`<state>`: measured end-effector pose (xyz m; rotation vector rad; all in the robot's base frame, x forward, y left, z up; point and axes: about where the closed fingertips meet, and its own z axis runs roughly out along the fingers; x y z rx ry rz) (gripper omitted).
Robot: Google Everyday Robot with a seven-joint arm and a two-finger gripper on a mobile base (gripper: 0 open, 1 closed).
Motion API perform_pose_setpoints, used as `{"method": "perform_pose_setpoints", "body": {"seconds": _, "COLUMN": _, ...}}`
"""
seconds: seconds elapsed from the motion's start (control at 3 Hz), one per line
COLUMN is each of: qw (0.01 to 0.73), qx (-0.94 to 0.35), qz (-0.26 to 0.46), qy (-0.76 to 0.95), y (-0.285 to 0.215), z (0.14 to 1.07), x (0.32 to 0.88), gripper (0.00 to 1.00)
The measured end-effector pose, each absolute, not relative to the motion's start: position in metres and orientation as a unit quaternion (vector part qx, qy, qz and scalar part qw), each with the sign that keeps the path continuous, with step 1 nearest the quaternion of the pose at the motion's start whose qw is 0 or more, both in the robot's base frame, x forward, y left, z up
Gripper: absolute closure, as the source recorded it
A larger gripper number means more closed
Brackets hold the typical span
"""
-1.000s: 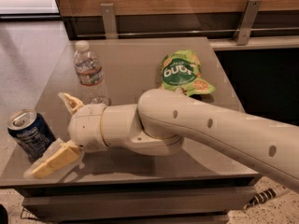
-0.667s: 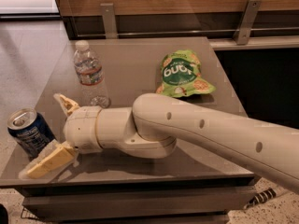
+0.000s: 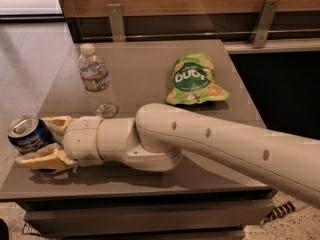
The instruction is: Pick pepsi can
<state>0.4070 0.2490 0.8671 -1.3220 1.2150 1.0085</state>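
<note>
The pepsi can [image 3: 26, 134], dark navy blue with a silver top, stands at the front left corner of the grey table [image 3: 150, 74]. My gripper [image 3: 34, 140] reaches in from the right at table height. Its two cream fingers [image 3: 44, 159] sit around the can, one behind it and one in front. The jaws are closing on the can, which still rests on the table, tilted slightly. My white arm crosses the front of the table from the lower right.
A clear plastic water bottle [image 3: 95, 79] stands just behind my wrist. A green snack bag [image 3: 195, 81] lies at the back right. The can is close to the table's left and front edges. A wood wall with metal brackets [image 3: 116, 21] runs behind.
My gripper has moved left along the table front, and its fingers, spread wide before, have closed in on the can from behind and in front.
</note>
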Motion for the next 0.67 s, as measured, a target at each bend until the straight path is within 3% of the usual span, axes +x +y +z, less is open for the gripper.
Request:
{"method": "perform_pose_setpoints", "body": {"seconds": 0.33, "qw": 0.515, "qx": -0.552, "qz": 0.420, "qy": 0.504, "y": 0.2508, "z": 0.8680, "x": 0.4053, "gripper": 0.78}}
{"method": "perform_pose_setpoints", "body": {"seconds": 0.67, "qw": 0.515, "qx": -0.553, "qz": 0.420, "qy": 0.503, "y": 0.2520, "z": 0.8688, "x": 0.4039, "gripper": 1.00}}
